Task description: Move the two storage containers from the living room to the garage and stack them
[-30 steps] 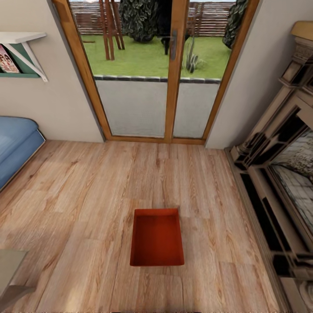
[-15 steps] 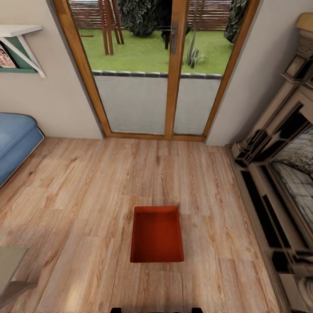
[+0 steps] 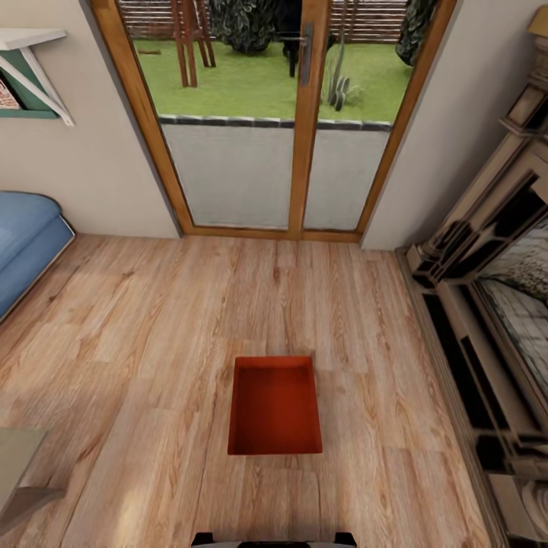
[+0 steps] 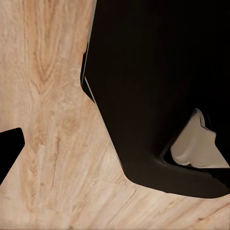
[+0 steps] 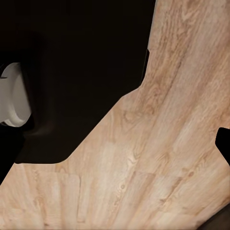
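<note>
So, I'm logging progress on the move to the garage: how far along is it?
Barely begun. Done: nothing that shows; one storage container sits on the living room's wood plank floor, in front of the glass doors. In hand: nothing; the wrist views show dark robot body over planks, no claw on a bin. Left: pick it up, find the second, carry both to the garage and stack them.

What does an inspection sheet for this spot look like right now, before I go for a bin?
Surface: light wood plank floor, bare around the bin.
Job's things: one red-orange storage container, open-top, empty, flat on the floor straight ahead.
Clutter: nothing seen.
Grippers: state cannot be told; the wrist views show dark robot body over planks.
Cables: nothing seen.
Surroundings: wood-framed glass doors ahead, blue sofa at left, dark fireplace at right, wall shelf upper left.
</note>
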Robot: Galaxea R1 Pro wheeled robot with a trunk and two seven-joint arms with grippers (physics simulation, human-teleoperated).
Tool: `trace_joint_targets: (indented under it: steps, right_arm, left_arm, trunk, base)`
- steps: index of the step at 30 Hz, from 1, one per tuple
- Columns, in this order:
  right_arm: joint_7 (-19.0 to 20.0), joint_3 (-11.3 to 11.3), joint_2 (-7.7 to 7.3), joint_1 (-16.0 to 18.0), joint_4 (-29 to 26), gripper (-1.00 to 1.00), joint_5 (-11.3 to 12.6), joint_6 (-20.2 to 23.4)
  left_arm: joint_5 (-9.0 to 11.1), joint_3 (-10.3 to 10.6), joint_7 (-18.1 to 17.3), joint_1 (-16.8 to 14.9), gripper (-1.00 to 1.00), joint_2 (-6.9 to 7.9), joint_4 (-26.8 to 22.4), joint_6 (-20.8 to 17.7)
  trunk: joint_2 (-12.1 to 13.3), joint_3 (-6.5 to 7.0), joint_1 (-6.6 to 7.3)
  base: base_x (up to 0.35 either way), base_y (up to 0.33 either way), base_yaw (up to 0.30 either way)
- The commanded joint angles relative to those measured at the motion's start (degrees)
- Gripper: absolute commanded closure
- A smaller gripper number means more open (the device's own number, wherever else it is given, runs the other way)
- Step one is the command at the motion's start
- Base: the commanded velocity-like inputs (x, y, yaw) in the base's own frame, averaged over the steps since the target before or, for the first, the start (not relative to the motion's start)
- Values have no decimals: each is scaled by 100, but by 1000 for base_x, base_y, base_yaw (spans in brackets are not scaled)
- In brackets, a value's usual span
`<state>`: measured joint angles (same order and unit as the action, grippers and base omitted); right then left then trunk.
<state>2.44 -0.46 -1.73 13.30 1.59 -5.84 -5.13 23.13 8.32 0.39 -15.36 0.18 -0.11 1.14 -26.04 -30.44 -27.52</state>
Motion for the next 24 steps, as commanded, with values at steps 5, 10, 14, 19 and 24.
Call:
trace_joint_targets:
  steps: [5, 10, 14, 19, 24]
  right_arm:
    - [3, -15, -1, 6, 16, -100, -58, -35]
    - [2, -16, -6, 6, 17, -100, -58, -34]
    - [-5, -16, 2, 6, 16, -100, -57, -33]
    - [-39, -16, 2, 6, 17, -100, -52, -37]
    - [-49, -16, 5, 5, 17, -100, -49, -39]
  left_arm:
    - [44, 51, -1, -2, -100, 1, 2, 5]
    - [43, 54, -3, -2, -100, 4, 2, 7]
    - [49, 56, 4, -2, -100, 16, 2, 13]
    - [51, 56, 5, -2, -100, 19, 1, 17]
    - [51, 56, 5, -2, -100, 17, 2, 18]
  trunk:
    - [-89, -88, -46]
    - [-89, -133, -46]
    - [-89, -168, -46]
    - [-89, -205, -46]
    - [-250, -285, -134]
  base:
    - [0, 0, 0]
    - [0, 0, 0]
    - [0, 0, 0]
    - [0, 0, 0]
    - [0, 0, 0]
